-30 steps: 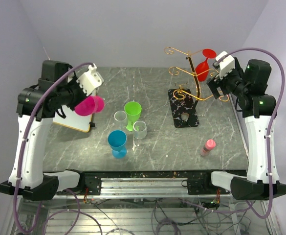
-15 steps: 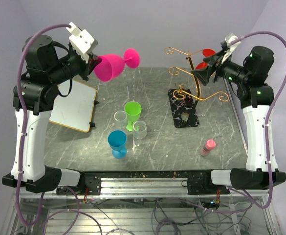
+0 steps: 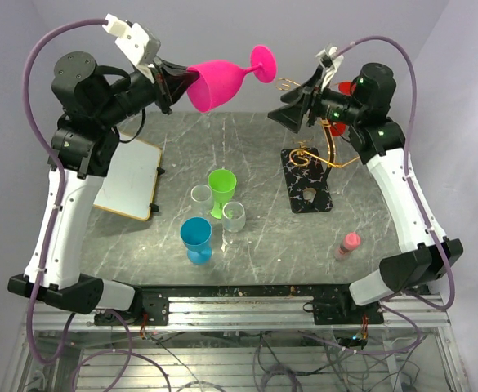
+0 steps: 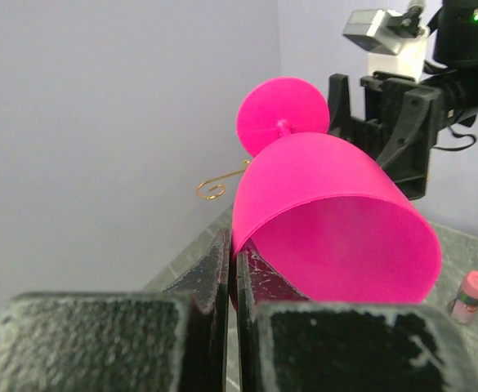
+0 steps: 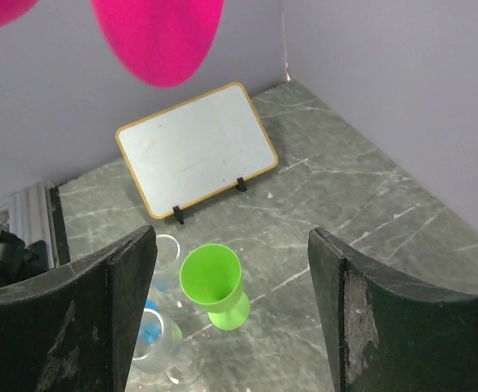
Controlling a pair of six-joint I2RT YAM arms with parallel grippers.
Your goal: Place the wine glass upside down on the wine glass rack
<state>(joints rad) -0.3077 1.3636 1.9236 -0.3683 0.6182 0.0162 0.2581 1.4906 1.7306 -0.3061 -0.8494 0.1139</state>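
Jaws of the left gripper [image 3: 180, 80] are pressed together on the rim of the pink wine glass [image 3: 218, 84], one finger inside the bowl and one outside. The glass is held high in the air over the far middle of the table [image 3: 369, 212]. It lies nearly on its side, with its mouth toward the left arm and its round foot pointing up and to the right. It touches nothing but that gripper.

The right gripper [image 3: 286, 110] hangs just right of the foot and faces it, its fingers [image 5: 83, 314] spread wide with nothing between them.

The wine glass rack [image 3: 300, 173] stands on the right part of the table below the right gripper, its gold curls rising behind that arm, well apart from the pink glass. A red glass [image 3: 349, 86] shows partly among its upper branches.

Below the glass stand a green cup [image 3: 221, 189], a blue cup [image 3: 196, 238] and two clear cups [image 3: 234, 215]. A white board [image 3: 128, 175] leans at the left, and a small pink bottle [image 3: 347, 244] stands near the right.
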